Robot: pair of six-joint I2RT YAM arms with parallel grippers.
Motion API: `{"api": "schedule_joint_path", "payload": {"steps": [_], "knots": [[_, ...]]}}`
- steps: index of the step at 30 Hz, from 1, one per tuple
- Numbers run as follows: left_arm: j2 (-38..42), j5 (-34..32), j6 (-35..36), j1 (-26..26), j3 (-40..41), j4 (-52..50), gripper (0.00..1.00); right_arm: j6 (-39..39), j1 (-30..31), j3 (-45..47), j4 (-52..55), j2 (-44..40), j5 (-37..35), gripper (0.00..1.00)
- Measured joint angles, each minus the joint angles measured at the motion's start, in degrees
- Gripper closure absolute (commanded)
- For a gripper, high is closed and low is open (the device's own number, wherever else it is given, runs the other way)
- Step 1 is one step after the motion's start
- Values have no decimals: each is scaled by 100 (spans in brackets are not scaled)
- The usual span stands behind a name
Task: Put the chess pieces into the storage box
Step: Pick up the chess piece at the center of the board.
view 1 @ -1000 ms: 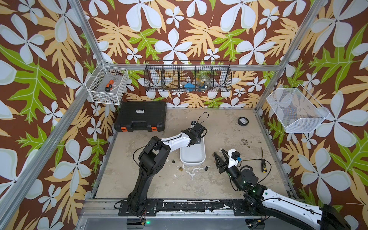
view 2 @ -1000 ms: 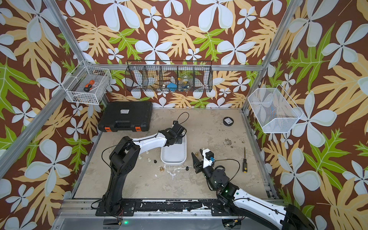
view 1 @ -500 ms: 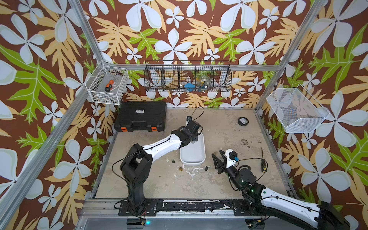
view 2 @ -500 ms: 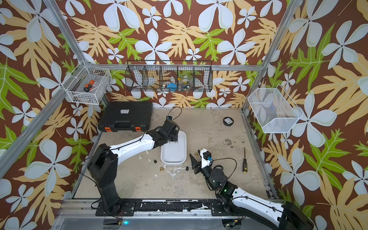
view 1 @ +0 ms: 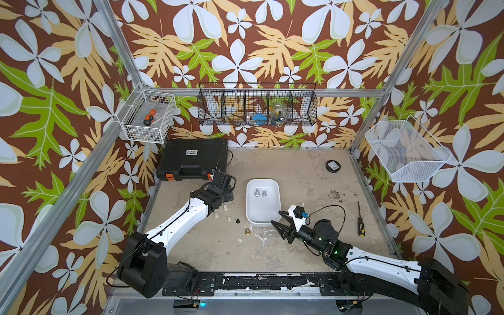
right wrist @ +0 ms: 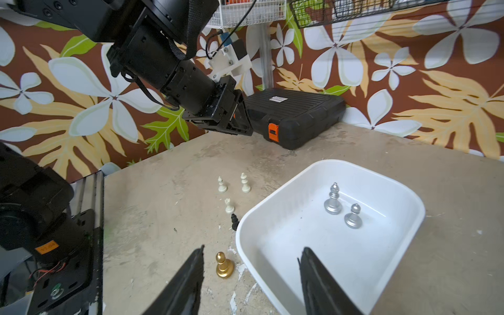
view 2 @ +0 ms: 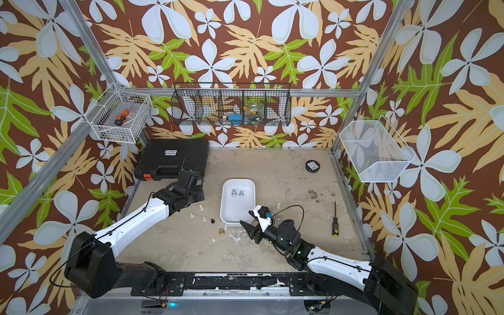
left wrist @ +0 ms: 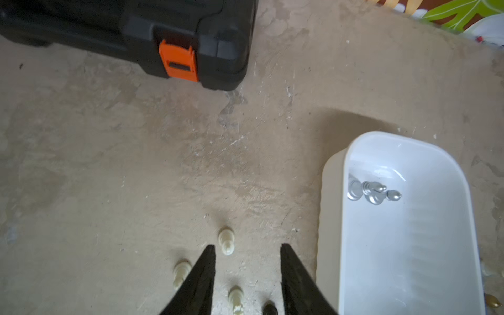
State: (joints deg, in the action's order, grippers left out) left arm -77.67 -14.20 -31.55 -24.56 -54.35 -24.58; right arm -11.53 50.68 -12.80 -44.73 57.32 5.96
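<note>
Left gripper (left wrist: 246,245) backs off storage box (view 1: 263,211) to its 9 o'clock, jaws apart, empty | right gripper (right wrist: 252,249) at 5 o'clock, spread, empty

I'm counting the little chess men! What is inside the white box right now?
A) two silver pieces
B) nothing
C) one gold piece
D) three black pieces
A: a tall silver piece and a short silver piece stand inside the white box; the gold piece stands outside it.
</note>
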Motion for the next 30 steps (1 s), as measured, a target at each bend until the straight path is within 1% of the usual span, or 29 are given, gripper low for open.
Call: {"api": "schedule_joint_path", "payload": {"steps": [6, 14, 17, 30], "knots": [[-155, 153, 81, 442, 275, -42, 57, -2, 4, -74, 2, 168, 321, 42], [-789, 426, 190, 474, 197, 146, 56, -4, 11, -81, 22, 96, 367, 42], [-868, 442, 190, 474, 146, 221, 54, -2, 20, -72, 15, 61, 361, 42], [-1311, 501, 212, 446, 138, 343, 55, 2, 20, -83, 22, 203, 365, 42]]}}
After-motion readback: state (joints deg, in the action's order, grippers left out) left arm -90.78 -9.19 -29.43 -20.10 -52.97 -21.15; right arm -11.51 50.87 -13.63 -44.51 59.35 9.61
